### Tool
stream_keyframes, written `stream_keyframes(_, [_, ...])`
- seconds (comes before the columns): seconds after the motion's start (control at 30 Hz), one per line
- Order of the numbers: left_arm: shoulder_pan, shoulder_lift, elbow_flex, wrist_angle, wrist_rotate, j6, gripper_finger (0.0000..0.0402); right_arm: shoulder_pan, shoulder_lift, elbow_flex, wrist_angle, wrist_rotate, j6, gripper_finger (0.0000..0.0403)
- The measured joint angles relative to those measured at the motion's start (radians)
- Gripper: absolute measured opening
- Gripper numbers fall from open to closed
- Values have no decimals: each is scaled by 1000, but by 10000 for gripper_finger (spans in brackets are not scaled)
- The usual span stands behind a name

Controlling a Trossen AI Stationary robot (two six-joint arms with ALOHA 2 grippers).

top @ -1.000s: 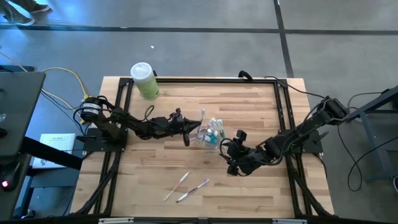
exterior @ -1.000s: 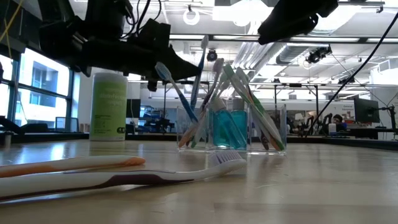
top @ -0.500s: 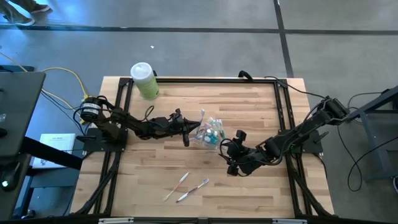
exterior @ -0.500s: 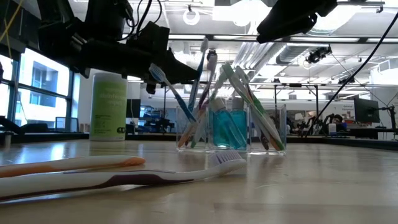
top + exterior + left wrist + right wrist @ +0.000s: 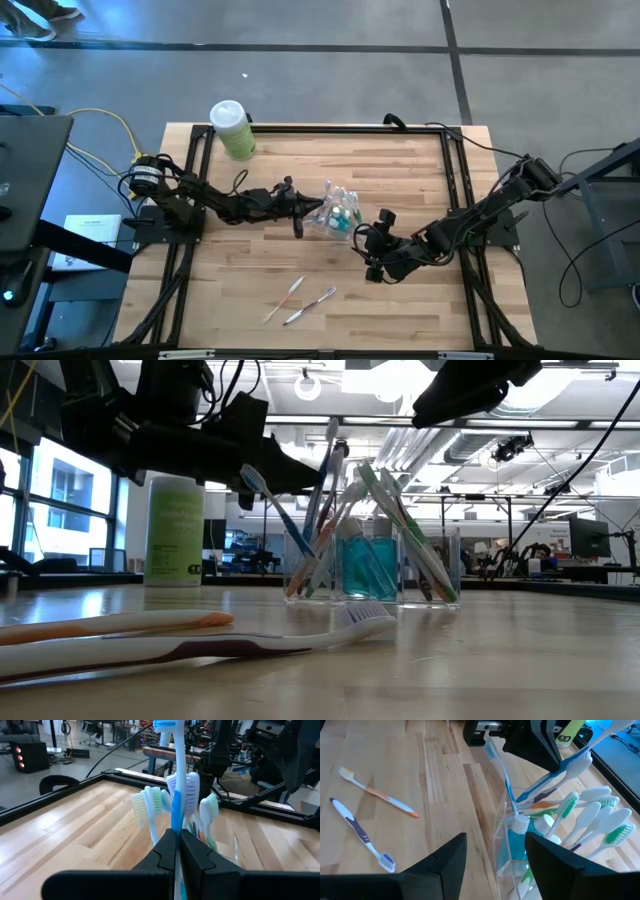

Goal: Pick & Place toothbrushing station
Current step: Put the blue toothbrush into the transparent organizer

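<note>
Left pincer [image 5: 175,851], clenched on a blue brush [image 5: 176,795], hangs over the cup [image 5: 338,212] at frame centre. It should sink straight, then release. Right pincer [image 5: 495,855] waits released beside it; two brushes [image 5: 300,297] lie on the desk [image 5: 400,160].

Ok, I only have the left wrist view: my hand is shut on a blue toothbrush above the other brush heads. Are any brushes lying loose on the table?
Observer: Yes, two. The high view shows an orange-and-white toothbrush and a white-and-purple toothbrush lying side by side on the table, near its front edge and well clear of the holder.
Operator: And where is the right hand?
Observer: The right hand is open and empty. It is raised beside the clear holder, on the side away from your arm, with its camera facing the holder.
</note>
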Motion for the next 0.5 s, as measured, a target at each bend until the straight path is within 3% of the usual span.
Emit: stream_keyframes(0.5, [0, 12, 0, 35, 39, 9, 3, 0, 0, 0, 8, 0, -16, 193])
